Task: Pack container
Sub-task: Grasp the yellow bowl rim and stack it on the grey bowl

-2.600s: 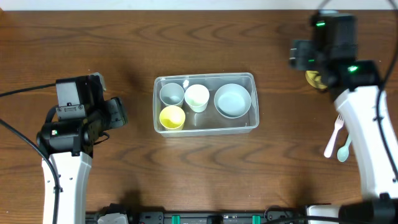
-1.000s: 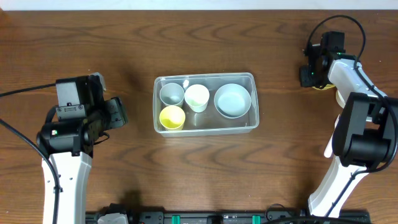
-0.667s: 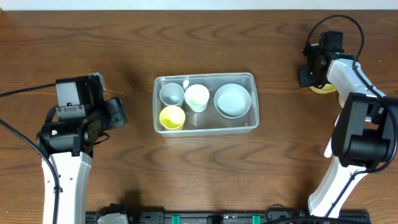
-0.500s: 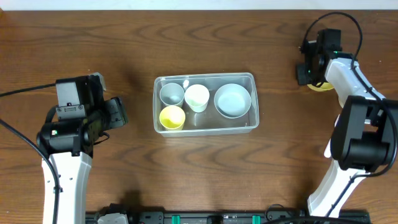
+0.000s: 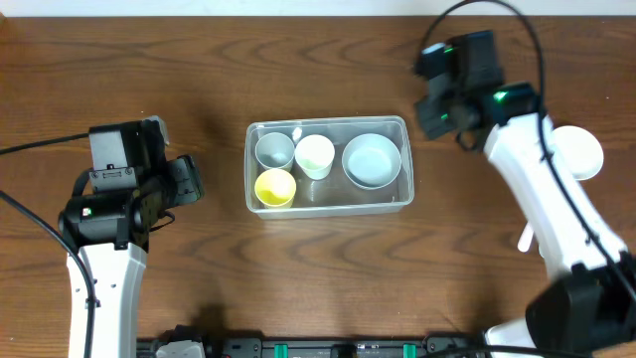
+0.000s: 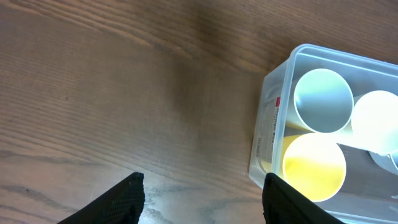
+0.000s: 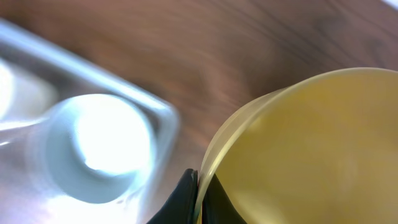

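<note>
Right hand (image 7: 200,190) pinches smooth round bowl (image 7: 323,162) (yellow plastic).

Left arm (image 5: 109,214) jaws stand apart, right arm (image 5: 537,189) jaws clamped tight

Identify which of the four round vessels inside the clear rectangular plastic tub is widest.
The pale blue bowl at the right end of the clear plastic tub; the grey-blue cup, white cup and yellow cup clustered to its left are all narrower.

The label (image 6: 265,132) on the container (image 6: 336,53) is unreadable.
</note>
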